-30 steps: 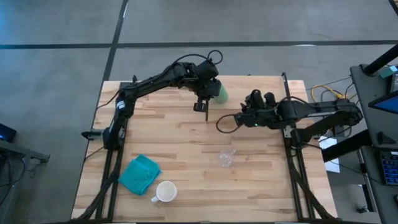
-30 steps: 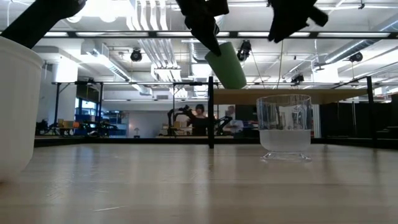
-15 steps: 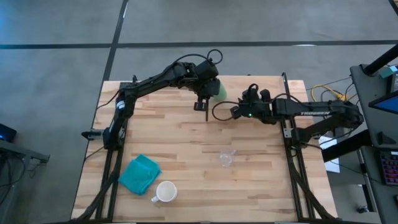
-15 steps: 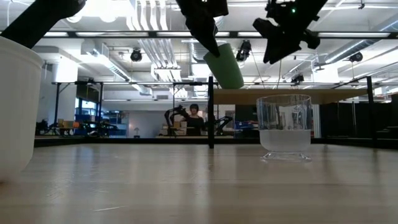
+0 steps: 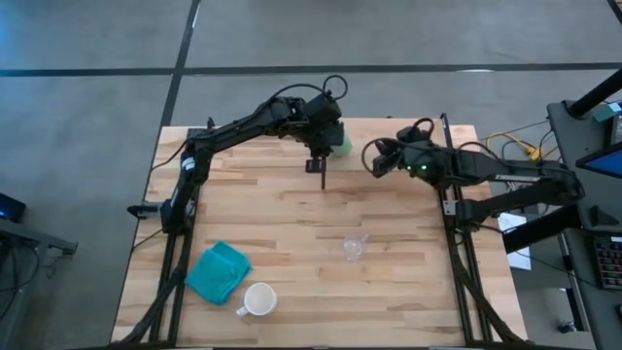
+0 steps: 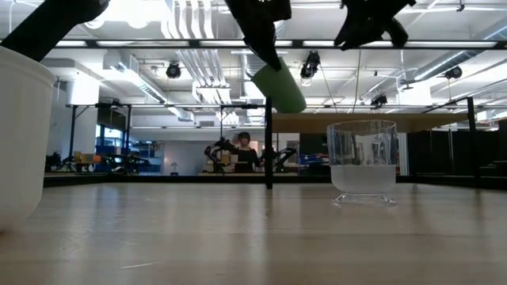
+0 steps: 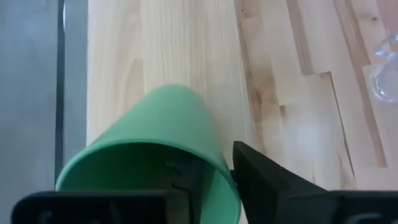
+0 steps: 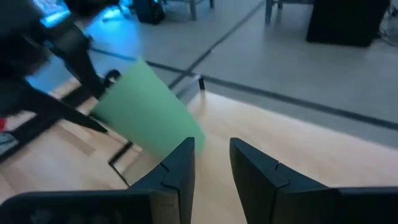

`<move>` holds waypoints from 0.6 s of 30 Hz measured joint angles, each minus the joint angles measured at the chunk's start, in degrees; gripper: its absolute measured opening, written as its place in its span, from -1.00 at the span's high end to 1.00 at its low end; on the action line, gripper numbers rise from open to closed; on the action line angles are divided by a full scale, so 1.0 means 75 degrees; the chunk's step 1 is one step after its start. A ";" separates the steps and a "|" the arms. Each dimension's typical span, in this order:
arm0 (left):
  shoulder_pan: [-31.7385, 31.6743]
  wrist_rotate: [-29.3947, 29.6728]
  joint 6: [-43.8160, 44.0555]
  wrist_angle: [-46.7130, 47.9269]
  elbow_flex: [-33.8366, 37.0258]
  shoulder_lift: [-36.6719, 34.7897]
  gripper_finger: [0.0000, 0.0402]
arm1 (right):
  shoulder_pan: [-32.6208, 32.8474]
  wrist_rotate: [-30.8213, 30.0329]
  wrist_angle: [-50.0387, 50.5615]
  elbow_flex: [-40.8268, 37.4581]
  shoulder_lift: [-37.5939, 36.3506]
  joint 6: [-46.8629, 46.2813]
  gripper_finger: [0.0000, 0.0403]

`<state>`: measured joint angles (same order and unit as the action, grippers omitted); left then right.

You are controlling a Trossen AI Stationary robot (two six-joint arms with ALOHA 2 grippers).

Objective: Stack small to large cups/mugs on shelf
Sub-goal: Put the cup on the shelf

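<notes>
My left gripper [image 5: 328, 139] is shut on the green tumbler [image 5: 341, 145] in the air over the table's far middle; the tumbler also shows in the low view [image 6: 279, 83] and the right wrist view [image 8: 146, 118]. My right gripper [image 5: 376, 163] hangs open and empty just right of the tumbler, pointing at it. The clear cup [image 5: 355, 245] stands on its base at the table's middle right. The white mug [image 5: 259, 299] stands near the front edge. The shelf [image 6: 412, 123] shows in the low view behind the clear cup. My left gripper holds the tumbler by its rim [image 7: 225, 180], with one finger [image 7: 185, 179] inside the mouth and the other finger [image 7: 261, 177] outside the wall. The tumbler is lifted clear and tilted, with its closed base [image 6: 291, 101] lower than the fingers.
A folded teal cloth [image 5: 218, 272] lies at the front left beside the mug. A black shelf post [image 6: 268, 142] stands below the tumbler. Black frame rails run along the table's left and right sides [image 5: 449, 194].
My right gripper has gone toward the tumbler, then back toward the table's far right and up. My left gripper has held the tumbler nearly in place, shifting it slightly.
</notes>
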<state>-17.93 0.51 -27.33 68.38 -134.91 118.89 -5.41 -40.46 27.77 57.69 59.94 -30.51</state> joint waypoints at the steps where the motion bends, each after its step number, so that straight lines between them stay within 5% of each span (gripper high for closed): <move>1: 0.0000 0.0000 0.0002 -0.0099 0.0000 0.0000 0.62 | 0.0000 0.0012 0.0029 0.0000 -0.0085 0.0100 0.53; 6: 0.0015 0.0000 -0.0004 -0.0459 0.0003 0.0000 0.64 | 0.0000 0.0055 0.0067 -0.0021 -0.0240 0.0162 0.53; 14: 0.0017 -0.0012 -0.0009 -0.0475 0.0010 0.0000 0.98 | 0.0003 0.0084 0.0093 -0.0079 0.0043 0.0165 0.53; 18: 0.0017 -0.0014 -0.0009 -0.0571 0.0012 0.0000 0.94 | -0.0003 0.0250 0.0090 -0.0081 0.0345 0.0278 0.53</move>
<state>-17.80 0.41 -27.40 64.09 -134.82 118.89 -5.43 -38.59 28.45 57.08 62.53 -28.43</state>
